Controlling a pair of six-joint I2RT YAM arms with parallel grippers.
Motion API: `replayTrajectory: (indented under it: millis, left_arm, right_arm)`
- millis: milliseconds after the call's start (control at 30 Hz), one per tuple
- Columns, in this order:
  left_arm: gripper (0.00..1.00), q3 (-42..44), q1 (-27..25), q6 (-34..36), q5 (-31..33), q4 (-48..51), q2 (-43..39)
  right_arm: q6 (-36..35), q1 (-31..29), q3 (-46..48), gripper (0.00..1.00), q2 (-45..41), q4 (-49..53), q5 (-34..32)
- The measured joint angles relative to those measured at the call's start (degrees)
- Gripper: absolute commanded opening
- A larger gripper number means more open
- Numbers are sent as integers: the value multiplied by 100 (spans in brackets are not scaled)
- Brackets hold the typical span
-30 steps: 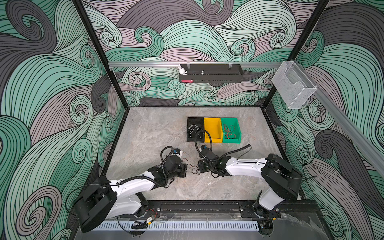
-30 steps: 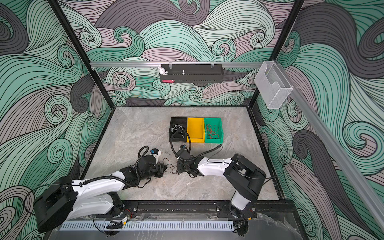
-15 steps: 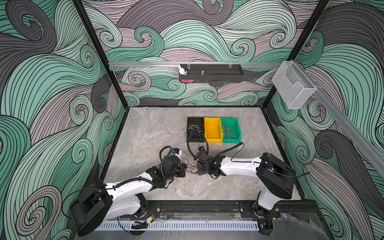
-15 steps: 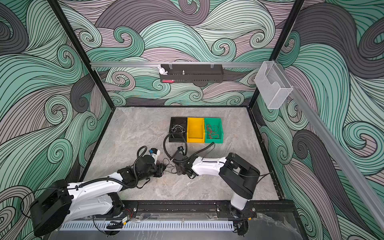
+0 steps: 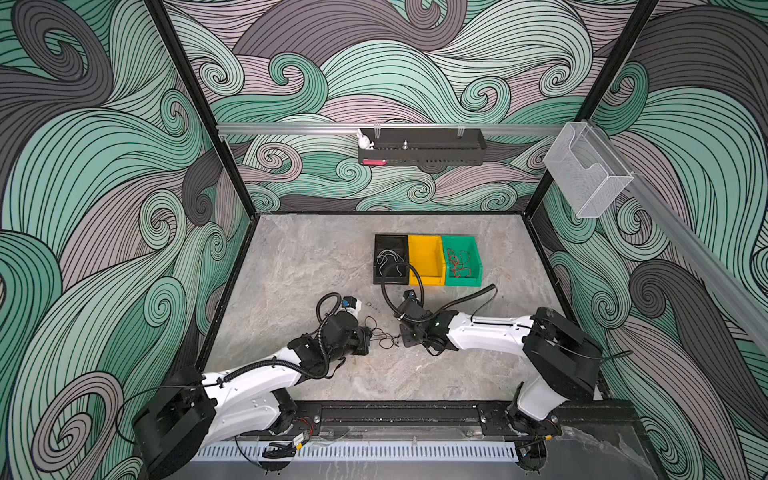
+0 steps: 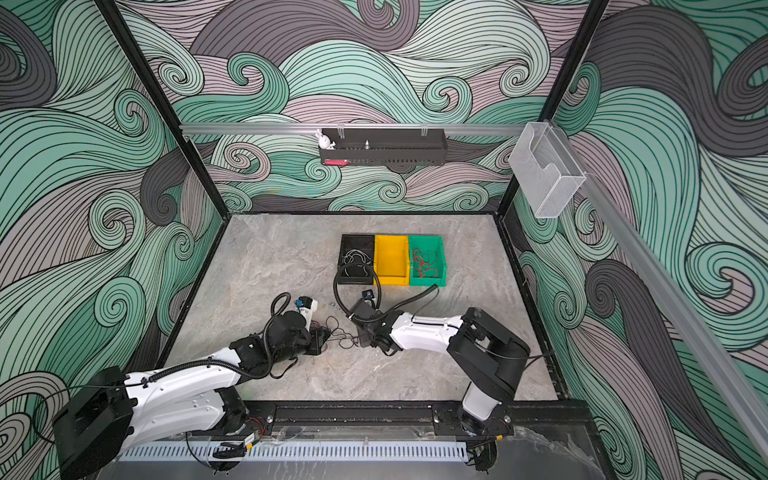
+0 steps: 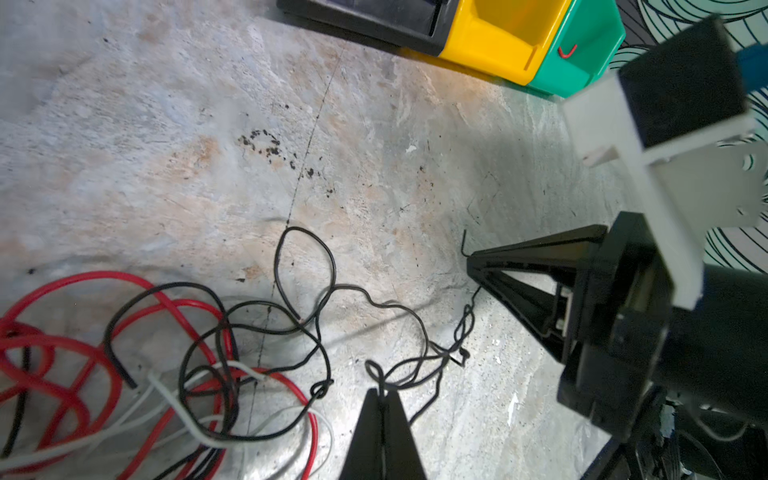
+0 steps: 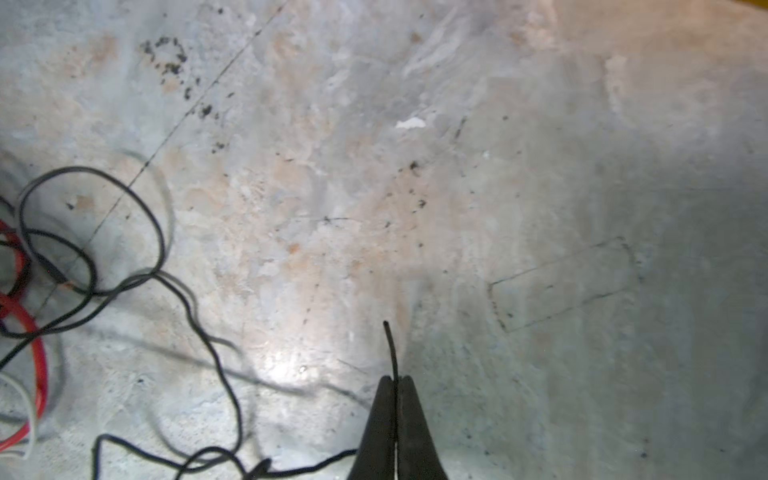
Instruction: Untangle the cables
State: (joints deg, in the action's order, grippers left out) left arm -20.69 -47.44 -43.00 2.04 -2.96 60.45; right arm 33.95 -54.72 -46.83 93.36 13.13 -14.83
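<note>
both clamped: left gripper (image 7: 382, 395), right gripper (image 8: 397, 380) each pinching black cable (image 8: 391, 349).

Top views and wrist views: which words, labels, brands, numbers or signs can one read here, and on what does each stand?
None can be read.
The red tag on the black wall tray is too small to tell whether it bears any text.

Nothing here can be read from where I stand. The small red tag (image 5: 375, 162) on the black rail tray (image 5: 432, 151), up at twelve o'clock on the back wall, is too small to make out. The three bins (image 5: 426, 279) show no legible lettering either.
</note>
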Motion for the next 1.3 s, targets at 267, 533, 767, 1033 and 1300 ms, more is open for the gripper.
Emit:
replayTrajectory:
  millis: [267,533,767,1033,1300]
  left_arm:
    - [0,81,0,-15,136,98,-232]
    - [0,81,-2,-42,133,72,-271]
    - [0,81,-2,-61,129,70,-267]
    - [0,81,0,-59,-109,-44,109]
    - [9,-24,0,-57,-479,-356,498]
  right_arm:
    - [-92,564,424,0,-695,-2,-7]
    - [-109,859,627,0,-1137,-50,173]
    - [-214,933,667,6,-1180,-129,391]
    - [-376,911,756,30,-1161,-339,977]
    - [-505,673,758,38,-1207,-667,1508]
